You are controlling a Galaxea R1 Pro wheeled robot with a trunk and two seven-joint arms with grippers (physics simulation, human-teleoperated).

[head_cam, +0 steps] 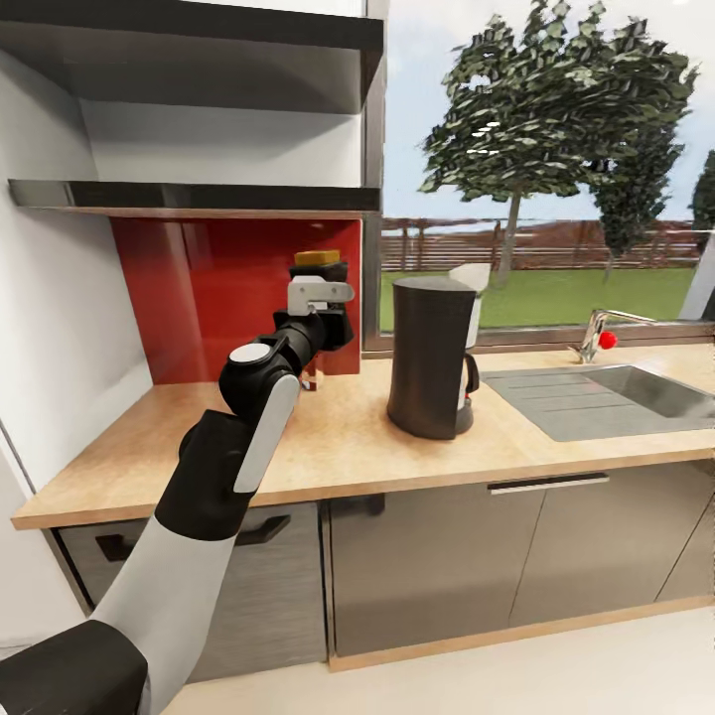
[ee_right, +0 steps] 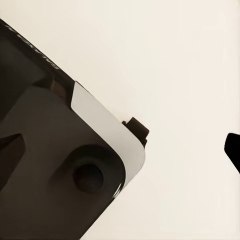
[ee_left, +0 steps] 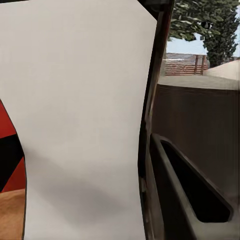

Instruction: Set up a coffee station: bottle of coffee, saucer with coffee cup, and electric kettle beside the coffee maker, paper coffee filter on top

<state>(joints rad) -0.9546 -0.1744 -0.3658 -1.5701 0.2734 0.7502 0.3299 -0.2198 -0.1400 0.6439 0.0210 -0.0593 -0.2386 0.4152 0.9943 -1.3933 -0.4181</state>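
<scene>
Head view: left gripper holds the bottle above the countertop, left of the coffee maker; fingers pinch its labelled body. Small, rigid, probably slippery; grip mid-body.

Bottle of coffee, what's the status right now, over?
Left gripper shut on bottle of coffee, held above the kitchen countertop, left of coffee maker. Right gripper state unclear. Nothing between bottle and maker.

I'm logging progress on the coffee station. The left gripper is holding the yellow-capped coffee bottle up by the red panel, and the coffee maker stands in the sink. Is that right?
Not quite. The coffee maker stands on the kitchen countertop, beside the sink, as the head view shows. The left gripper does hold the coffee bottle by the red panel.
</scene>
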